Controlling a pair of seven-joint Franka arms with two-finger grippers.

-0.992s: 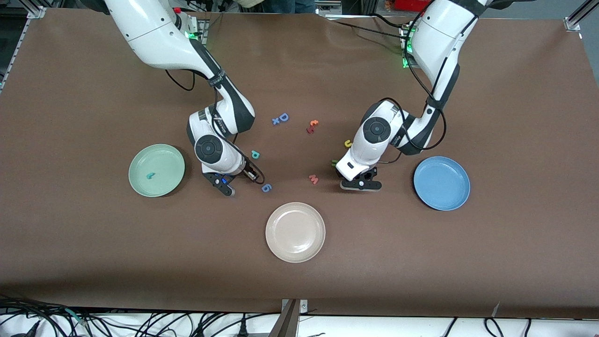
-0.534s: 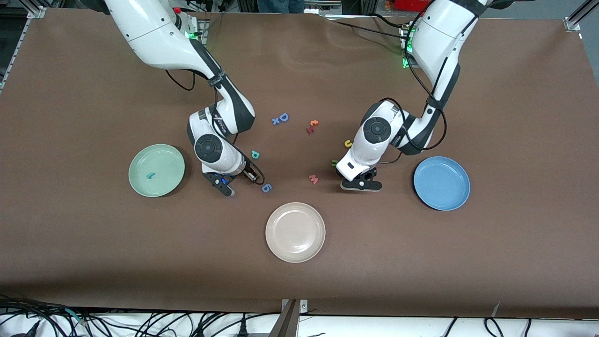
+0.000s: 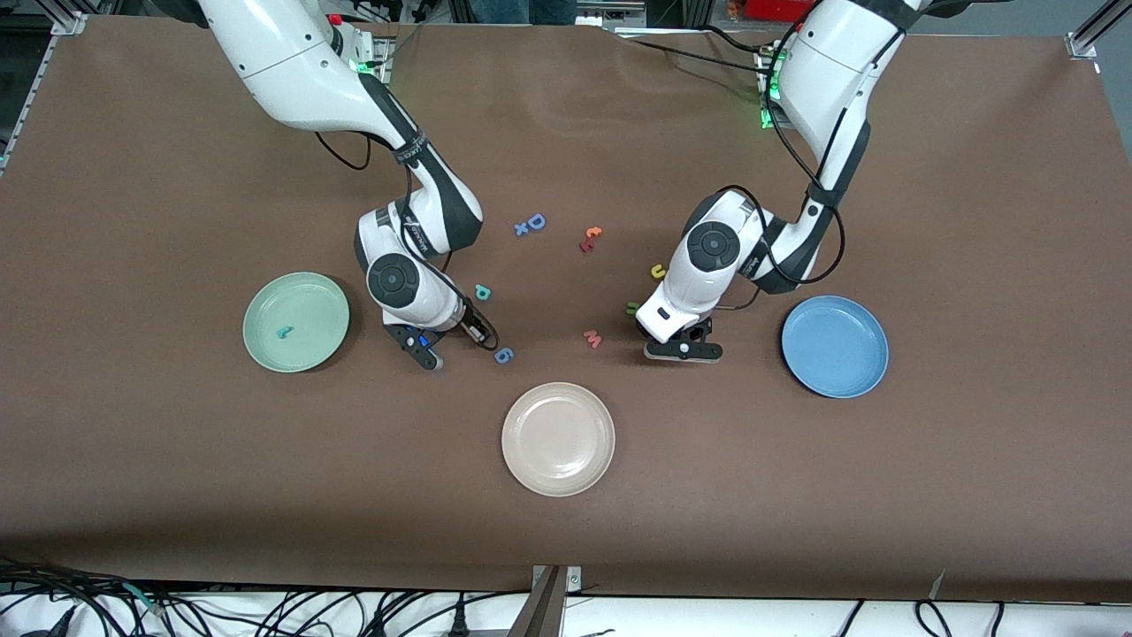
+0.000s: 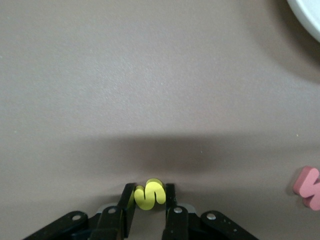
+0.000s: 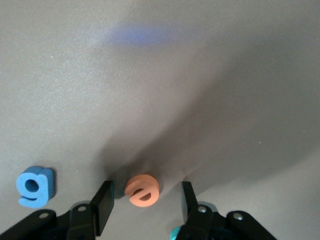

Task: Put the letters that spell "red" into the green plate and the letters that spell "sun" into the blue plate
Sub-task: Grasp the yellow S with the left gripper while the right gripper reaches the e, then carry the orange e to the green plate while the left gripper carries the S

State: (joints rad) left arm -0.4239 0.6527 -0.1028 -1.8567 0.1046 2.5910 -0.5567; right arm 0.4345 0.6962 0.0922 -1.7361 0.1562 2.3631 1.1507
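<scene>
Front view: two arms low over the letters, one pinching, one straddling

Front view shows the brown tabletop (image 3: 973, 495) with three plates: the green plate (image 3: 265, 345) toward the right arm's end, the blue plate (image 3: 871, 376) toward the left arm's end, and a beige-white plate (image 3: 522, 460) between them, nearer the camera. A teal r (image 3: 284, 333) already lies in the green plate; the blue plate holds nothing.

Both arms reach down among the scattered letters. The left tool (image 4: 150, 207) is pressed together on the yellow s (image 4: 149, 194), pinching it at the tabletop beside the pink w (image 4: 310, 187). The blue plate lies just toward the left arm's end from there, so the carry looks short.

The right tool (image 5: 144, 199) is spread, its fingers (image 5: 104, 205) straddling the orange e (image 5: 142, 189), which lies flat squarely between them with gaps on both sides. A blue g (image 5: 34, 186) sits just outside one finger. Closing straight should catch the e alone.

Loose on the tabletop: teal d (image 3: 482, 291), yellow u (image 3: 657, 271), olive n (image 3: 632, 308).
</scene>
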